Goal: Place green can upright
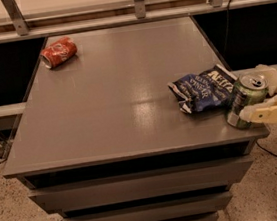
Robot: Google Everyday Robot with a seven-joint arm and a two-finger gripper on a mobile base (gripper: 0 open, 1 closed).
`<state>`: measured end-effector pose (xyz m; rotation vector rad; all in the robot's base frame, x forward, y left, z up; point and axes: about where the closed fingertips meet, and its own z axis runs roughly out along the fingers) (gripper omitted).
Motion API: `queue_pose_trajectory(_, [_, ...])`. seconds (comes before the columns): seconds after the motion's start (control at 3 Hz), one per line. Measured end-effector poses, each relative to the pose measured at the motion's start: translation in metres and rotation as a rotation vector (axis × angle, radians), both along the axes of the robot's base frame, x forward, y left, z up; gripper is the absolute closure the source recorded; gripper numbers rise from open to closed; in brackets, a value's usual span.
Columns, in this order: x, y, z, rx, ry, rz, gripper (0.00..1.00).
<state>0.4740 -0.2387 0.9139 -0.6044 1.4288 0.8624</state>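
Note:
The green can (244, 100) stands nearly upright, leaning slightly, at the front right corner of the grey table (117, 100); its silver pull-tab top faces up. My gripper (263, 96) reaches in from the right. Its cream fingers (269, 112) straddle the can, one in front at the can's lower side and one behind it, and they are wide open. The can's base is at the table's surface, close to the right edge.
A crumpled dark blue chip bag (201, 89) lies just left of the can. A red soda can (59, 52) lies on its side at the far left corner. Drawers are below the tabletop, and a railed counter (135, 2) runs behind.

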Motion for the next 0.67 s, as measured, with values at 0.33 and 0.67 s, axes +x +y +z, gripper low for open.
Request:
queue_pose_trajectory(0.33, [-0.0042,-0.007,0.0108,-0.052,-0.016,0.032,0.0])
queue_pose_trajectory(0.67, [-0.0046,-0.007,0.0115,-0.053,-0.018,0.034,0.0])
